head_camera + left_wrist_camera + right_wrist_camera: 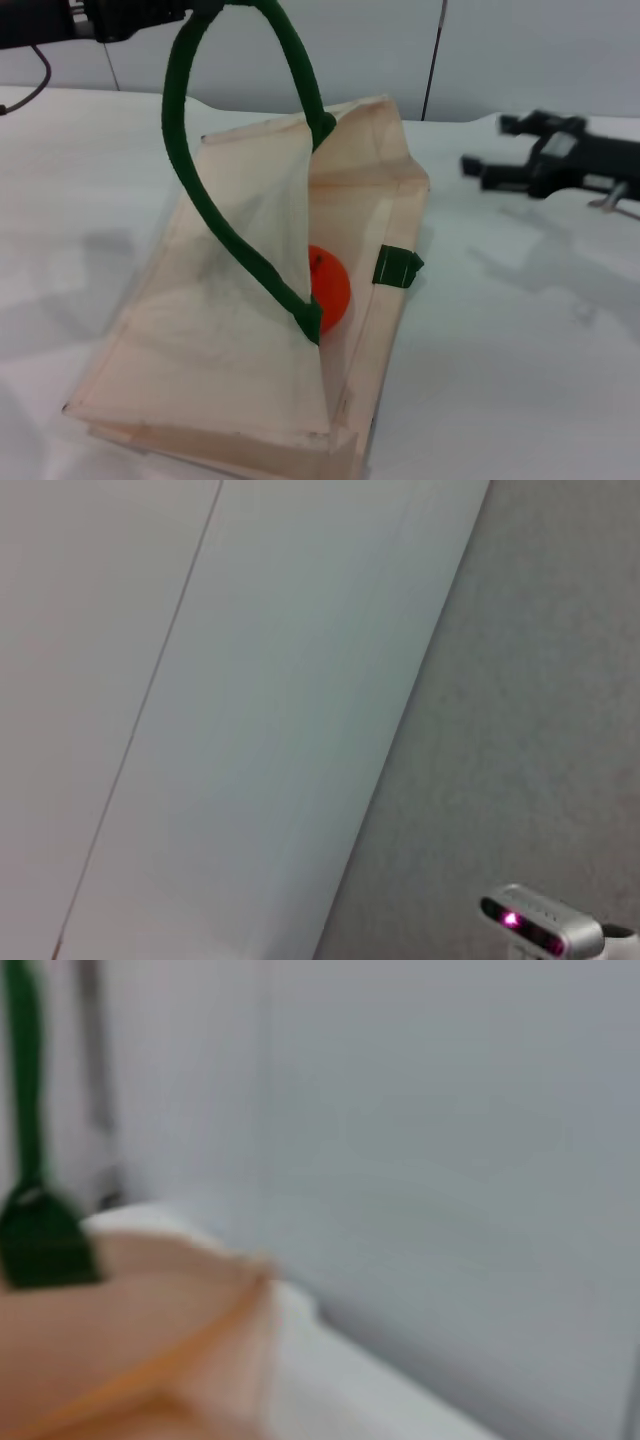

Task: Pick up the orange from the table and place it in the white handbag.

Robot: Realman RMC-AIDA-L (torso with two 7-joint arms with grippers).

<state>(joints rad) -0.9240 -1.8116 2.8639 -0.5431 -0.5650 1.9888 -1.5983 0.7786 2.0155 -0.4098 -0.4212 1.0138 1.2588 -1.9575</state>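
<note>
The orange (330, 285) lies inside the white handbag (200, 340), seen through its open mouth behind the green handle (185, 150). The bag rests on the white table (520, 350), its upper side lifted up. My left gripper (190, 12), at the top left edge, is shut on the top of that handle and holds it raised. My right gripper (490, 148) is open and empty, above the table to the right of the bag and apart from it. The right wrist view shows the bag's cloth (120, 1340) and the green handle's end.
A green tab (397, 267) sticks out of the bag's right side. A grey wall with a dark vertical seam (432, 60) stands behind the table. The left wrist view shows only wall panels and a small camera unit (540, 925).
</note>
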